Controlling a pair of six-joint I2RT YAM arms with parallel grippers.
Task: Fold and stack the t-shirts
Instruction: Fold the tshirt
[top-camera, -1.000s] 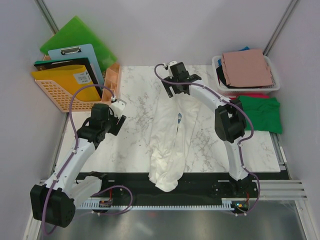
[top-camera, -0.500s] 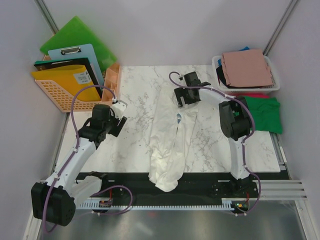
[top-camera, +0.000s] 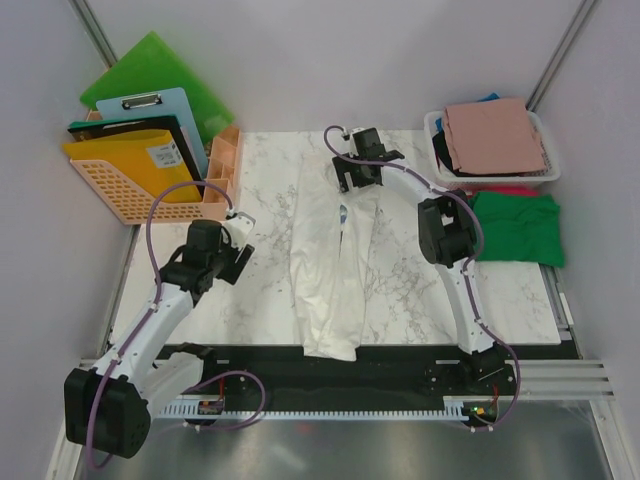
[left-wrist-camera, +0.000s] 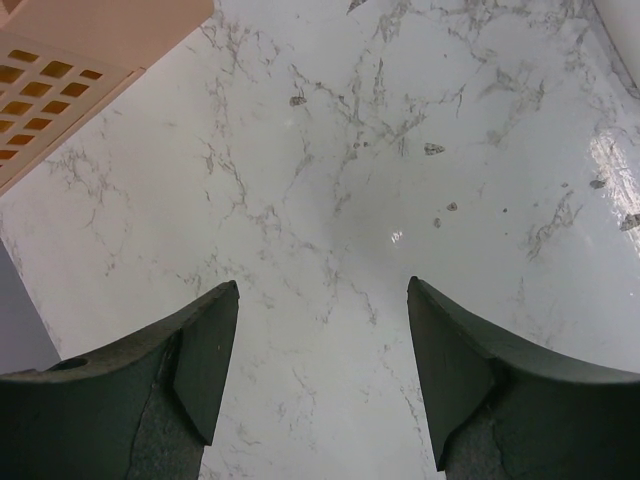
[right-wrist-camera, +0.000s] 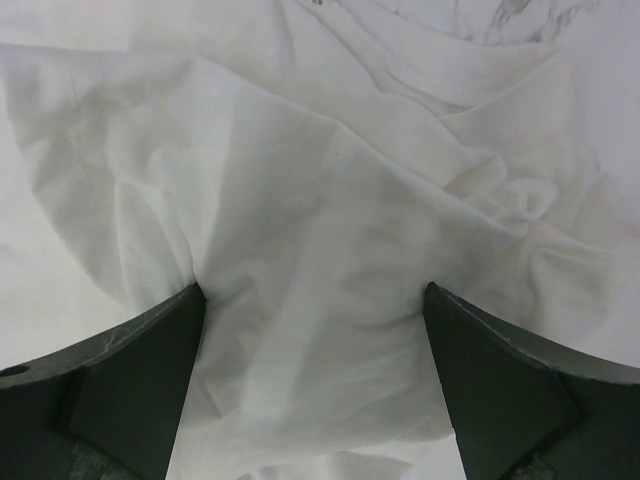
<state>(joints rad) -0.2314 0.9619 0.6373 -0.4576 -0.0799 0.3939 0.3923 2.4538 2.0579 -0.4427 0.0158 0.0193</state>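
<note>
The cream-white t-shirt (top-camera: 325, 270) lies as a long, narrow, rumpled strip down the middle of the marble table (top-camera: 260, 170), its small chest print showing near the far end. My right gripper (top-camera: 360, 185) is at the shirt's far end; in the right wrist view it (right-wrist-camera: 312, 300) is open, jaws wide, with the white cloth (right-wrist-camera: 330, 200) bunched between them. My left gripper (top-camera: 238, 245) is open and empty over bare marble (left-wrist-camera: 330, 150), left of the shirt. A dusty-pink shirt (top-camera: 495, 135) lies on top of the white basket. A green shirt (top-camera: 520, 225) lies at the right, a red one (top-camera: 512, 189) peeking out behind it.
A white mesh basket (top-camera: 436, 128) stands at the back right with black cloth (top-camera: 446, 152) and blue cloth (top-camera: 488, 98) under the pink shirt. An orange basket (top-camera: 120, 195) with green and yellow folder boards and clipboards stands at the back left; its corner shows in the left wrist view (left-wrist-camera: 60, 70).
My right gripper moved right, then back a little left and down to the shirt's far end. The shirt is now straighter and its near end has slid up but still hangs over the front edge.
</note>
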